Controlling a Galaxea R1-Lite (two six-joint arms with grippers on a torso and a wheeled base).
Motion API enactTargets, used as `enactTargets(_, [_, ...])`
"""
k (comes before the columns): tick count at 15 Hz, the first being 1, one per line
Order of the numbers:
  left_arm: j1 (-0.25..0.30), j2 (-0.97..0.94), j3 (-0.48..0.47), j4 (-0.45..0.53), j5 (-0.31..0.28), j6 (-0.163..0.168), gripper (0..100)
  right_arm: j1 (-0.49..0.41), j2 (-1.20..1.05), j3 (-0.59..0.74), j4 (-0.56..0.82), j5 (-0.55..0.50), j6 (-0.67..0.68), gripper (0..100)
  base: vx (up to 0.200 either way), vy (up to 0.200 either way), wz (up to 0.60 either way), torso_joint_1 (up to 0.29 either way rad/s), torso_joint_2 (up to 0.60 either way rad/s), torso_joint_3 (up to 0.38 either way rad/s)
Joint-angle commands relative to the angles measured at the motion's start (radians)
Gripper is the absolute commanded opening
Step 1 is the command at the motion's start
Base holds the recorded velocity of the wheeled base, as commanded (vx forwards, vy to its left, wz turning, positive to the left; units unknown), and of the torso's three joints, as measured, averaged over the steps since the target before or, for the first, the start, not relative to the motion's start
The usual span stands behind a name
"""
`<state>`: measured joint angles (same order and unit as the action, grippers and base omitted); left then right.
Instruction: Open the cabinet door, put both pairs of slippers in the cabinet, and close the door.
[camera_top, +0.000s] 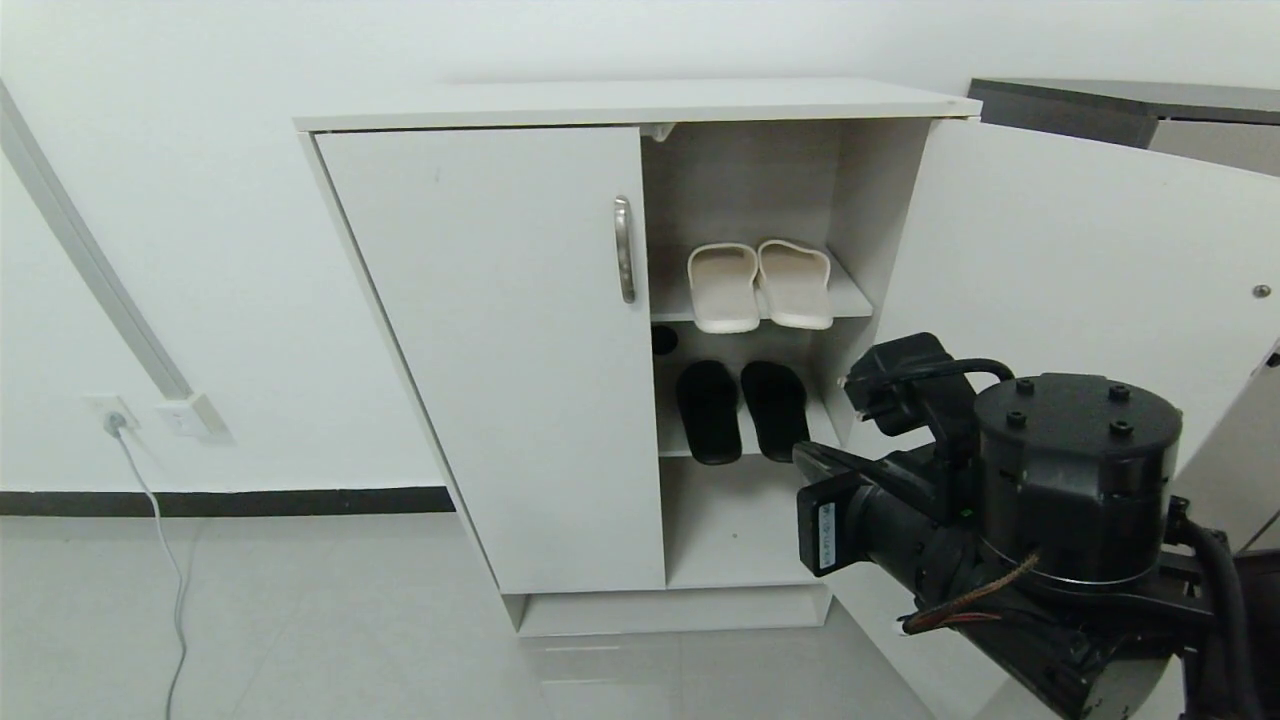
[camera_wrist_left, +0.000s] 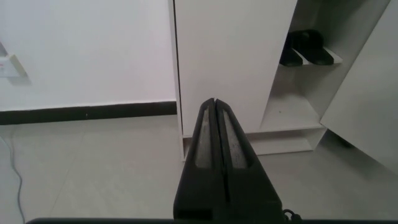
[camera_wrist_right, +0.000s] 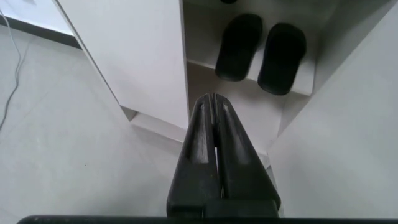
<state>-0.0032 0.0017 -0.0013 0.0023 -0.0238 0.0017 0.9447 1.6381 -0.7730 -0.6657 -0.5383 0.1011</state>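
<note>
A pale tiled floor (camera_top: 300, 620) and a white wall (camera_top: 200, 200) frame the white cabinet (camera_top: 630, 100). Its left door (camera_top: 480, 350) is closed and its right door (camera_top: 1050, 260) is swung wide open on our right side. The white slippers (camera_top: 760, 285) sit side by side on the upper shelf, and the black slippers (camera_top: 742, 410) on the shelf below, so we judge that only closing the door is left.

Our right gripper (camera_wrist_right: 214, 106) has its fingers pressed together and holds nothing. It points mostly forward, toward the cabinet's open front, near the door's inner face. Our left gripper (camera_wrist_left: 214, 109) is likewise closed and empty, well back from the cabinet.

To close the door well, we should bring the right arm (camera_top: 1050, 480) round to the door's outer face near its free edge. We then push along the hinge's arc, slowly, until the door meets the frame.
</note>
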Motion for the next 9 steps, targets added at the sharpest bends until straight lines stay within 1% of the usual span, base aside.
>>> enactTargets(1, [0.000, 0.000, 0.000, -0.001, -0.001, 0.000, 0, 0.000, 0.003, 0.001, -0.002, 0.000, -0.007, 0, 0.000, 0.000, 0.00, 0.002, -0.20, -0.203])
enactTargets(3, [0.000, 0.000, 0.000, -0.001, -0.001, 0.000, 0, 0.000, -0.003, 0.001, -0.003, -0.002, -0.009, 0, 0.000, 0.000, 0.00, 0.005, -0.16, -0.332])
enactTargets(4, [0.000, 0.000, 0.000, -0.001, -0.001, 0.000, 0, 0.000, -0.006, 0.000, -0.003, -0.002, -0.007, 0, 0.000, 0.000, 0.00, 0.036, -0.33, -0.373])
enactTargets(7, [0.000, 0.000, 0.000, -0.001, -0.001, 0.000, 0, -0.003, -0.021, -0.005, -0.003, -0.002, -0.007, 0, 0.000, 0.000, 0.00, 0.033, -0.54, -0.365])
enactTargets(9, [0.000, 0.000, 0.000, -0.001, -0.001, 0.000, 0, -0.014, -0.021, -0.006, -0.003, -0.002, -0.007, 0, 0.000, 0.000, 0.00, 0.098, -0.47, -0.356])
